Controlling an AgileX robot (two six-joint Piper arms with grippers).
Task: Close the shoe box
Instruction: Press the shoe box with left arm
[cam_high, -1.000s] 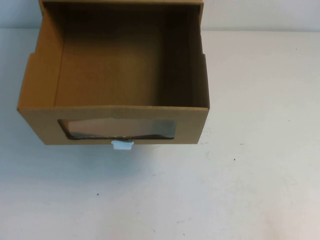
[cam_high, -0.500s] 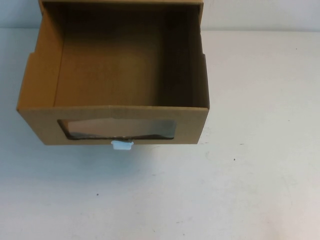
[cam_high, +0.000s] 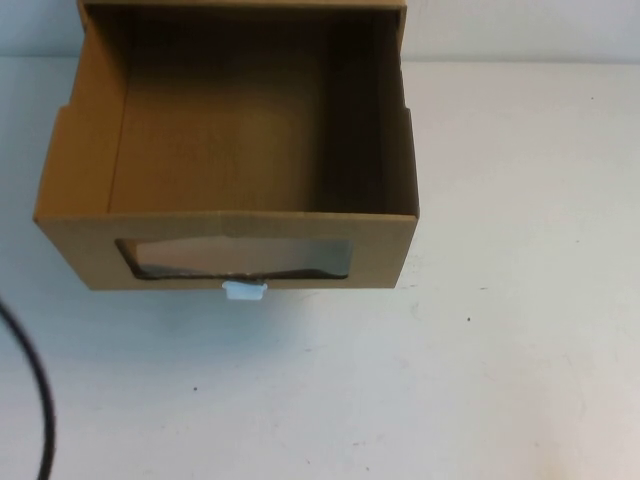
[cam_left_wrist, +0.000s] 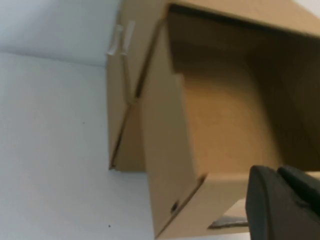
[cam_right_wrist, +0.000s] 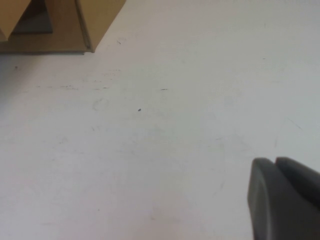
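Note:
The shoe box is brown cardboard, and its drawer is pulled out toward me, open on top and empty. Its front has a clear window with a small white pull tab below it. In the left wrist view the shoe box fills the right two-thirds of the picture. My left gripper hangs shut just off the drawer's front corner, holding nothing. My right gripper is shut over bare table, well away from the shoe box's corner. Neither gripper shows in the high view.
The white table stretches in front of and to the right of the box. A black cable curves in at the high view's lower left. A second cardboard side stands behind the drawer in the left wrist view.
A black cable has come into the high view at the lower left. The box has not moved.

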